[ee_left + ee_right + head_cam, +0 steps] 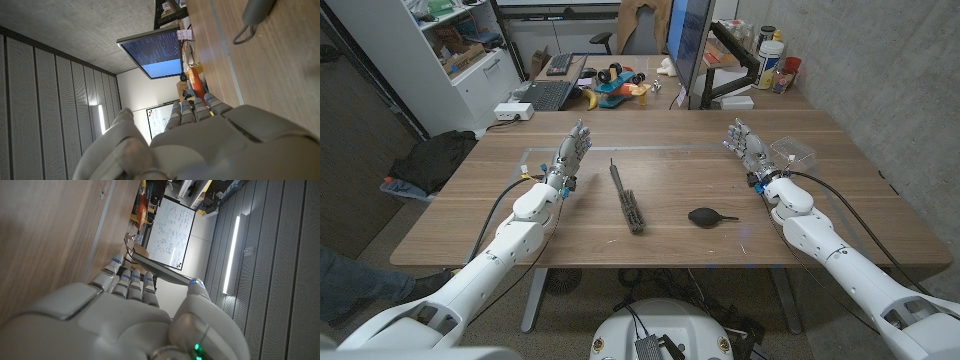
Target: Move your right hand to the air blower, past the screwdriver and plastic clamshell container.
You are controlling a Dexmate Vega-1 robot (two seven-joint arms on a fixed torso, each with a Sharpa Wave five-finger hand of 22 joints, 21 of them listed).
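— On the table's right side, how does the right hand (748, 147) stand?
— Fingers apart, holding nothing, just beside the plastic clamshell container (792, 152).
— And the air blower (710, 215)?
— Nearer the robot, between that arm and the screwdriver (628, 199).
— The left hand (570, 157)?
— Fingers spread too, gripping nothing.

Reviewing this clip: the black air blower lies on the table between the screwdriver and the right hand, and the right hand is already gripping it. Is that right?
Not quite. The air blower does lie between the screwdriver and the right hand, but the hand is not gripping it. The head view shows that hand apart from the blower, fingers apart and holding nothing, beside the plastic clamshell container.
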